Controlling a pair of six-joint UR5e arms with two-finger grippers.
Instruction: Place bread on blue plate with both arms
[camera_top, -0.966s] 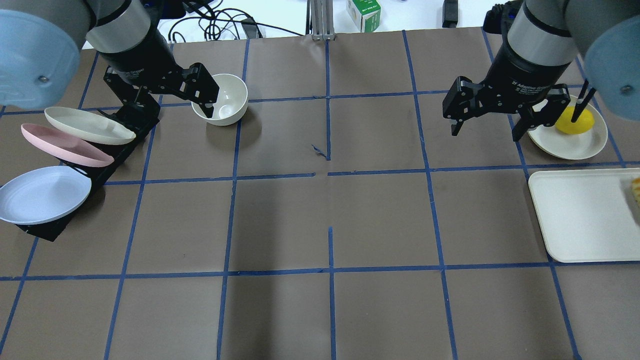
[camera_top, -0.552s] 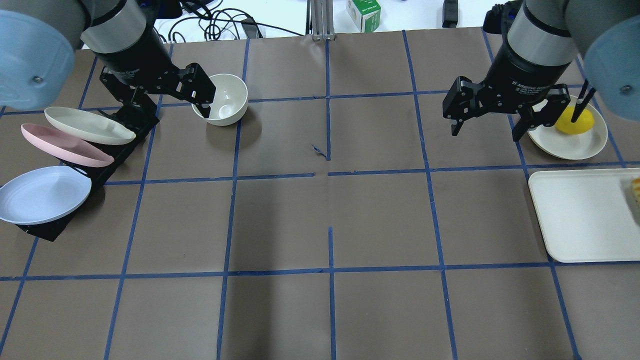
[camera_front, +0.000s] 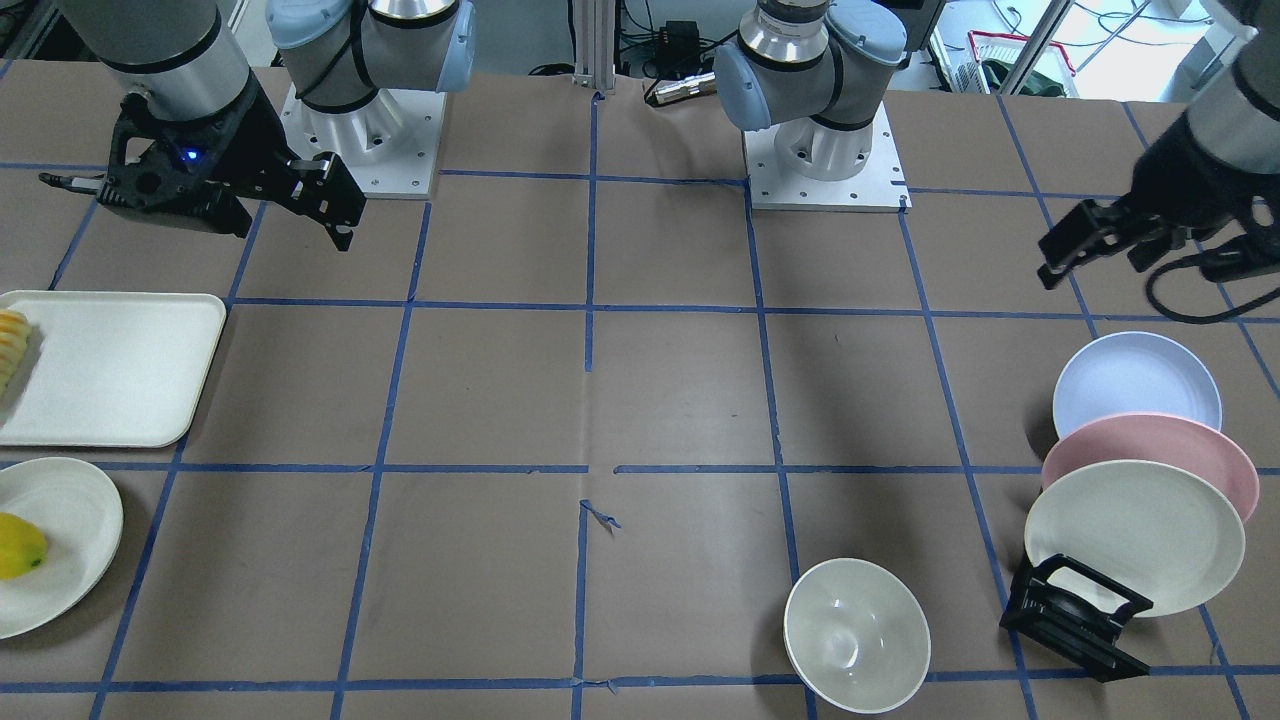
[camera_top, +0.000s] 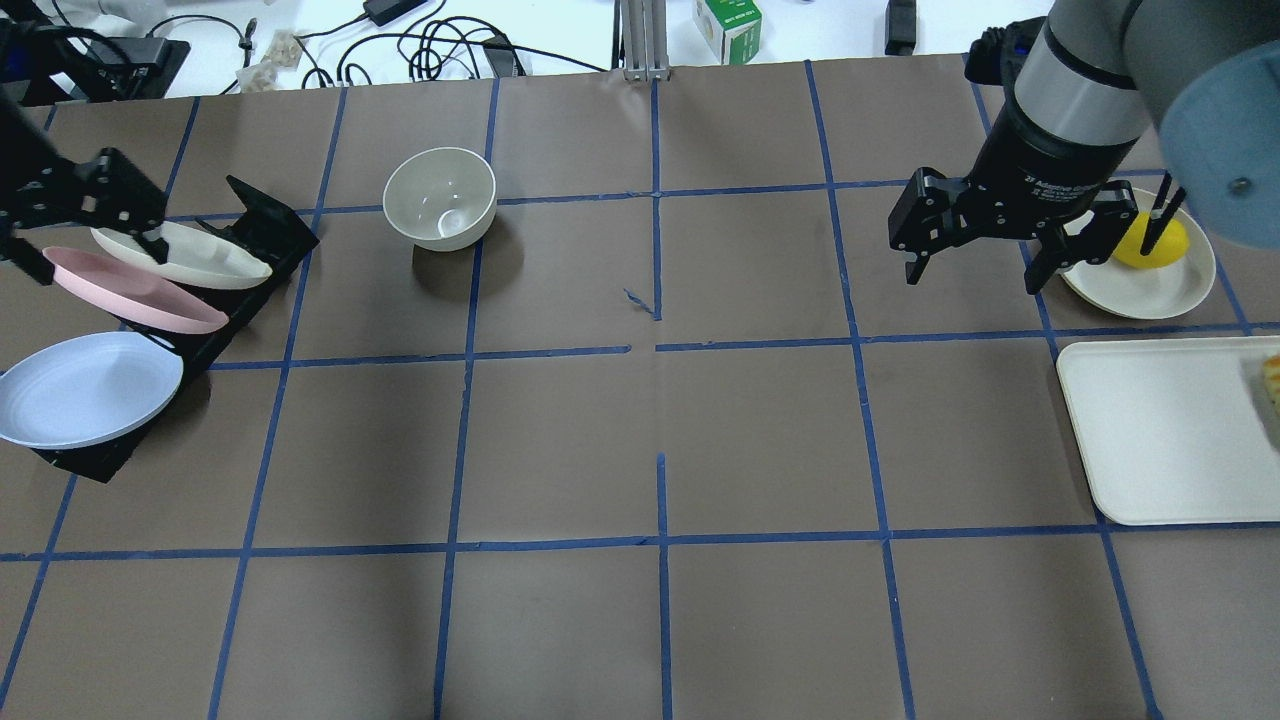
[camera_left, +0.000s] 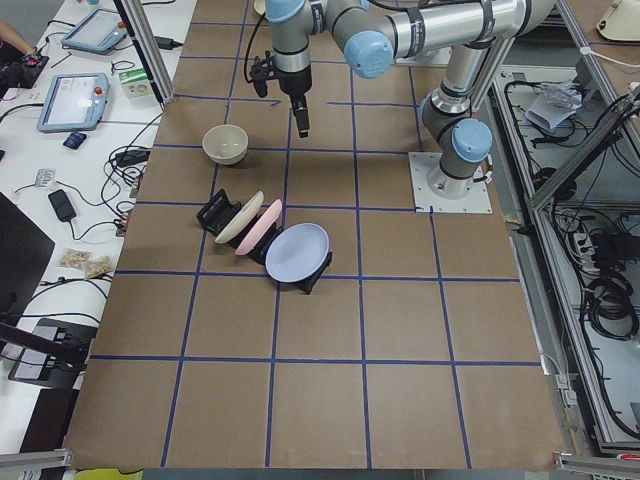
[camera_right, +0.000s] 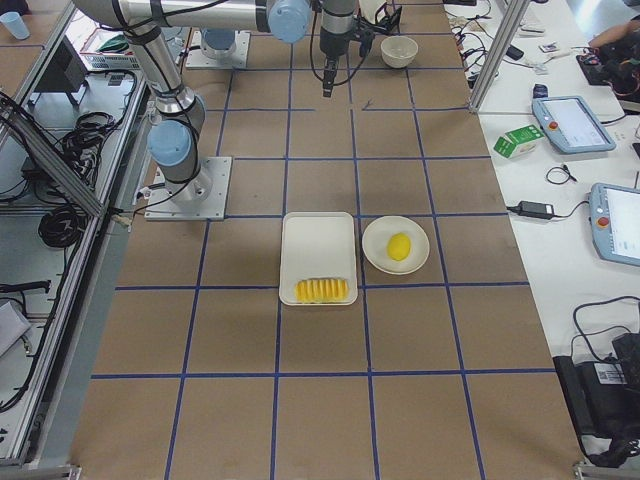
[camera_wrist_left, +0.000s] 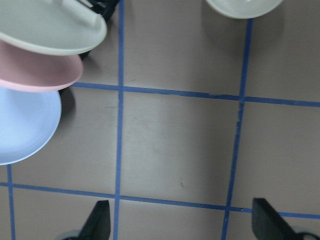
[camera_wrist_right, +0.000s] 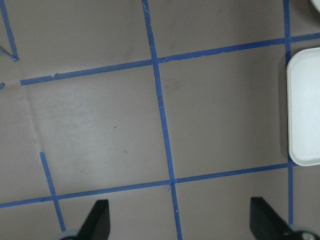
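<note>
The bread (camera_top: 1272, 385) lies at the right edge of a white tray (camera_top: 1160, 430); it also shows in the front view (camera_front: 10, 350) and the right side view (camera_right: 322, 290). The blue plate (camera_top: 85, 390) leans in the nearest slot of a black rack (camera_top: 265, 225), and shows in the front view (camera_front: 1135, 385) and the left wrist view (camera_wrist_left: 22, 125). My left gripper (camera_top: 92, 250) is open and empty high above the table, by the rack's near end. My right gripper (camera_top: 973, 282) is open and empty, left of the fruit plate.
A pink plate (camera_top: 130, 290) and a cream plate (camera_top: 190, 255) stand in the rack behind the blue one. A white bowl (camera_top: 440, 198) sits right of the rack. A yellow fruit (camera_top: 1150, 240) lies on a cream plate (camera_top: 1140, 290) beyond the tray.
My left gripper has moved left from beside the white bowl to by the plate rack. My right gripper has shifted only slightly and stays open.
</note>
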